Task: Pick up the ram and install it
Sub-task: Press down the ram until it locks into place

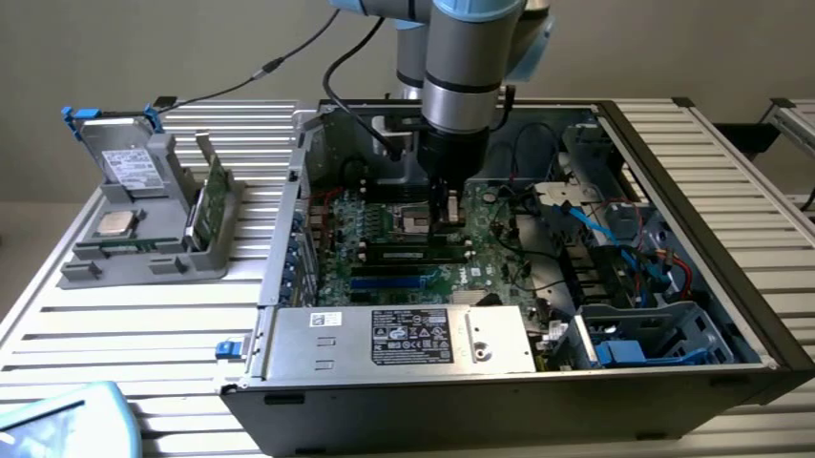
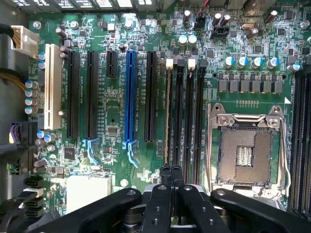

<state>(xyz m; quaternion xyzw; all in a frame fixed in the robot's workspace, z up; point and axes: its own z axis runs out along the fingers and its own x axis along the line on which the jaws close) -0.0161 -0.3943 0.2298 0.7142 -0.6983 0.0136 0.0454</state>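
One gripper (image 2: 170, 175), jaws closed, presses the ram (image 2: 168, 116) edge-down in its motherboard (image 2: 112, 107) slot beside the empty processor socket (image 2: 245, 153); push squarely, evenly.

At frame centre the arm reaches down into the open computer case (image 1: 713, 315), its gripper (image 1: 446, 215) closed above the motherboard (image 1: 382, 239). A grey holder (image 1: 140, 258) stands at left on the slatted worktop (image 1: 128, 334), a ram (image 1: 213, 196) upright in it.

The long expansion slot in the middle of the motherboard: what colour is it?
Blue; the long expansion slot stands out among black neighbours, clearest in the wrist view.
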